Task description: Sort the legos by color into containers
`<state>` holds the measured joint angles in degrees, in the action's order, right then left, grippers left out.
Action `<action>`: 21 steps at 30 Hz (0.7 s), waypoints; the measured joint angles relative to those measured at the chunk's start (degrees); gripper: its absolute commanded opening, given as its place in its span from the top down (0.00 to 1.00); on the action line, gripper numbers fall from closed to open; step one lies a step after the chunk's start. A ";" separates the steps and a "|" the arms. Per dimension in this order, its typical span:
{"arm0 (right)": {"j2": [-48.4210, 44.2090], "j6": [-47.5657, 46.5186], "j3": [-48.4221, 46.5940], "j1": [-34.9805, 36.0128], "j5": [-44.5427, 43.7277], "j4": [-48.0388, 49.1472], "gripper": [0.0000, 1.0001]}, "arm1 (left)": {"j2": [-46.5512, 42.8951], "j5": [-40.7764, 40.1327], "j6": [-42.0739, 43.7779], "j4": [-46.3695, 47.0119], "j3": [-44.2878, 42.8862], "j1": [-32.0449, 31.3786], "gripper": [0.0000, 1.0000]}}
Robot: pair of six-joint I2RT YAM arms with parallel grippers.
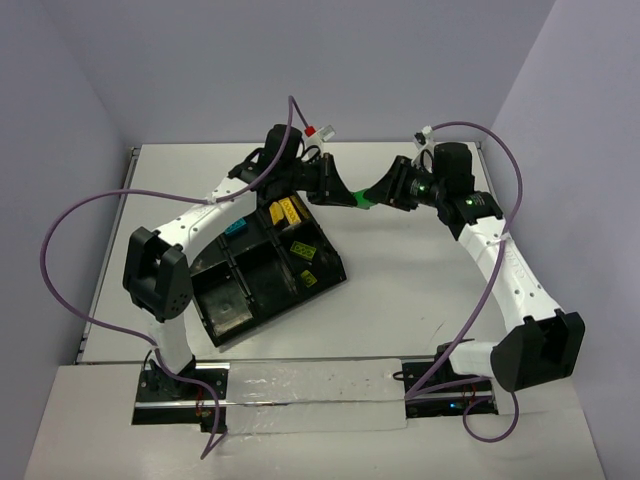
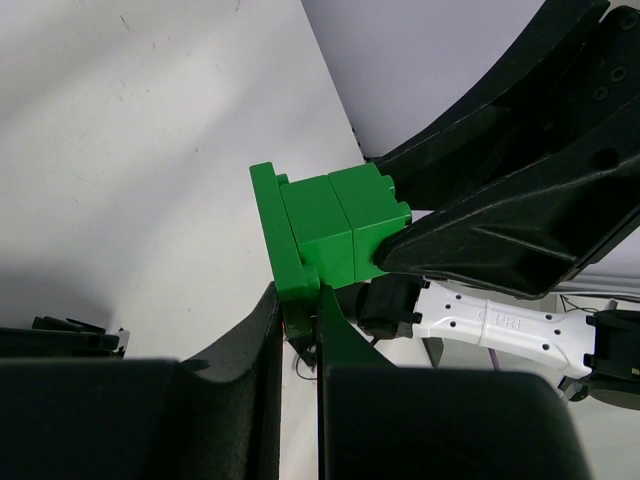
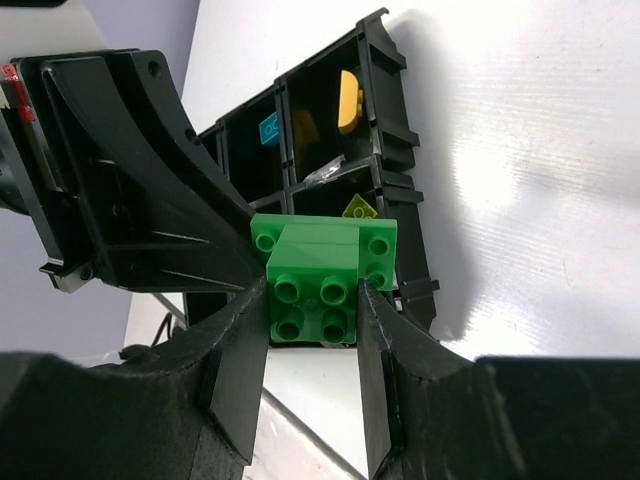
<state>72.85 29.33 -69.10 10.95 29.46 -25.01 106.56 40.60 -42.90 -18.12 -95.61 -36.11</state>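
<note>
Green lego (image 3: 322, 270) hangs above the table just beyond the tray (image 1: 270, 310), clenched from both sides: right gripper (image 3: 312, 320) grasps its block, left gripper (image 2: 303, 300) apparently pinches its thin plate.

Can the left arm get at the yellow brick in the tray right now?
Probably not yet. The left gripper is shut on the green lego brick stack, which the right gripper also clamps, so it is occupied. The yellow plastic brick itself lies uncovered in the glossy black plastic tray.
</note>
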 measured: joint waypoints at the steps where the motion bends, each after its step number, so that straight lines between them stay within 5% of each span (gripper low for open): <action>1: -0.14 -0.06 -0.01 -0.06 -0.06 -0.14 1.00 | 0.00 0.00 -0.04 0.04 0.00 0.04 1.00; 21: -4.47 -1.10 -4.32 -2.01 -7.02 -3.75 1.00 | 0.02 -1.37 0.41 -0.84 0.77 3.27 1.00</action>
<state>68.38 28.23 -73.42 8.93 22.44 -28.76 106.59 39.22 -42.49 -18.97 -94.84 -32.84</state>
